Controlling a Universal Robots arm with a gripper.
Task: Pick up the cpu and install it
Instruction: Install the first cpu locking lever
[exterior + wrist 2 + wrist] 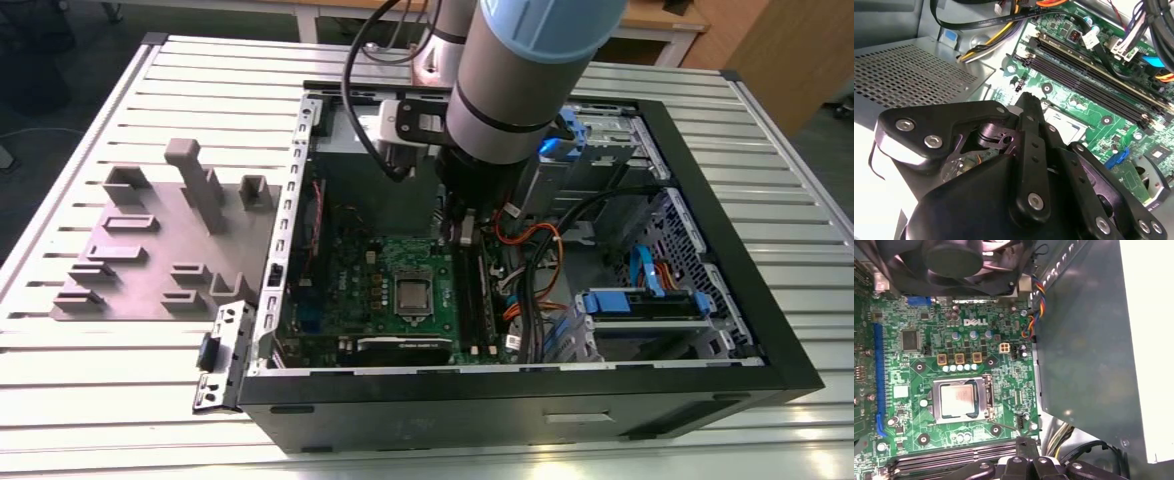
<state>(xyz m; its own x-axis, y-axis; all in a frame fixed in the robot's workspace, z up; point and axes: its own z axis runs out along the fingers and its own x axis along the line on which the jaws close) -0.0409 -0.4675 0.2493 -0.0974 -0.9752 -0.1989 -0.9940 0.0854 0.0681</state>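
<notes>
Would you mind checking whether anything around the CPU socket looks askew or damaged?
Nothing stands out. The cpu lies flat and square inside the socket frame on the motherboard, and the gripper hovers beside the socket, apart from the chip.

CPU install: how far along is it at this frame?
The cpu already sits flat inside the socket frame on the motherboard. The gripper is beside the socket, holding nothing visible. Whether the socket is latched cannot be told.

Above the cpu in its socket you have open space. The fan crowds one side, the memory slots another, and cables hang near the case's middle.
</notes>
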